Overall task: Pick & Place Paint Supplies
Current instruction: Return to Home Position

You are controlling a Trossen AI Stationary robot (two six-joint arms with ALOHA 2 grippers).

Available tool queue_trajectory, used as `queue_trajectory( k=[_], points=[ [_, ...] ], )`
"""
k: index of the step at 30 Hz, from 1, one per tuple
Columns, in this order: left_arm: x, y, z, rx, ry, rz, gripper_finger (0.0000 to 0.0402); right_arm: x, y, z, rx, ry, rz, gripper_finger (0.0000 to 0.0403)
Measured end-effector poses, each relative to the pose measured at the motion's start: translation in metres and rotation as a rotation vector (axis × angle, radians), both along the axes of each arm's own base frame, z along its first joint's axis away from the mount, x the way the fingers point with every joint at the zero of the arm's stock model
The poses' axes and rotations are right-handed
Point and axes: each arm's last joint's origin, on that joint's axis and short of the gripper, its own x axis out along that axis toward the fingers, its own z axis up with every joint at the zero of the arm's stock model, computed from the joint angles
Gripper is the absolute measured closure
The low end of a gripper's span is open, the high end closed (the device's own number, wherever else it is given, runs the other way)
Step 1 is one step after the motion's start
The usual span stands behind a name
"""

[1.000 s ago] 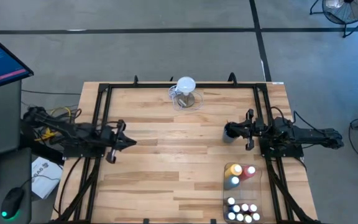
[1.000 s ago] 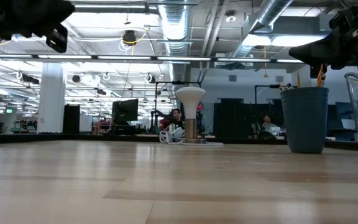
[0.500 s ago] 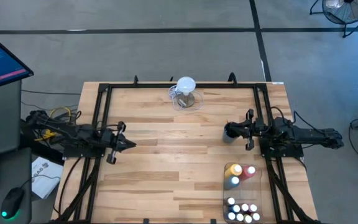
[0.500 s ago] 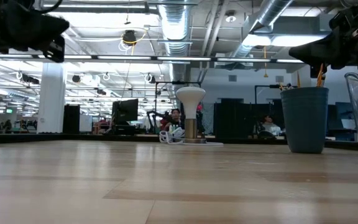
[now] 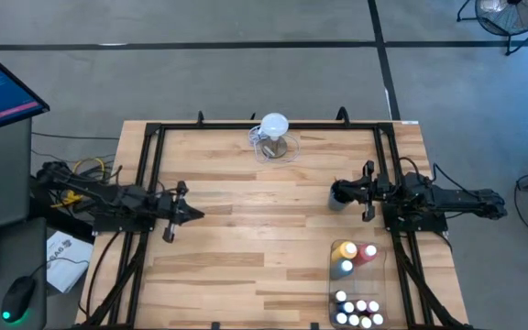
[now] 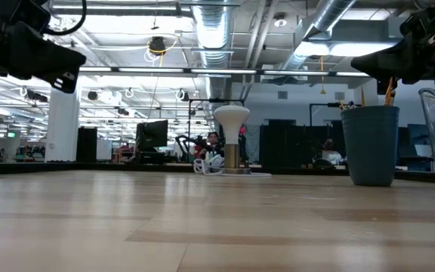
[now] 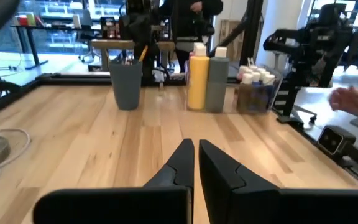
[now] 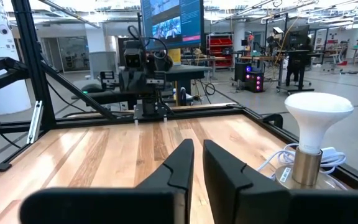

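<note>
Left dark two-finger pincer point(image 7: 196, 144) above the left side of the pale wooden surface point(image 5: 246, 247), fingers together on nothing, aimed across toward the right. Right dark pincer point(image 8: 197, 146) over the right side, likewise closed and empty, just above the blue-grey cup point(image 6: 370, 143). In that cup, thin dark paintbrushes point(image 6: 389, 92) on end, long axis near vertical. In the clear rectangular bin point(image 5: 382, 284) at the right corner, low in the high view: tall yellow squeeze bottle point(image 7: 197, 79), pink-red squeeze bottle point(image 5: 368, 253) and blue-grey squeeze bottle point(image 7: 216, 84), all upright, caps up. Beside them, small white-capped paint bottles point(image 5: 357, 312), also upright.
</note>
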Motion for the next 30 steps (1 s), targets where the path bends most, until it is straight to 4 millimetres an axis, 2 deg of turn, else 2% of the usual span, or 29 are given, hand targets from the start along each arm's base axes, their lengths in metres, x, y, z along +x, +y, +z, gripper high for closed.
queue_trajectory(
  k=[14, 30],
  points=[
    [0.0056, -0.0018, -0.0095, 0.033, 0.094, 0.001, 0.0394, 0.0000, 0.0000, 0.0000, 0.000, 0.000, 0.000, 0.0373],
    [0.0062, -0.0020, -0.0102, 0.035, 0.101, 0.001, 0.0394, 0.0000, 0.0000, 0.0000, 0.000, 0.000, 0.000, 0.0376]
  ],
)
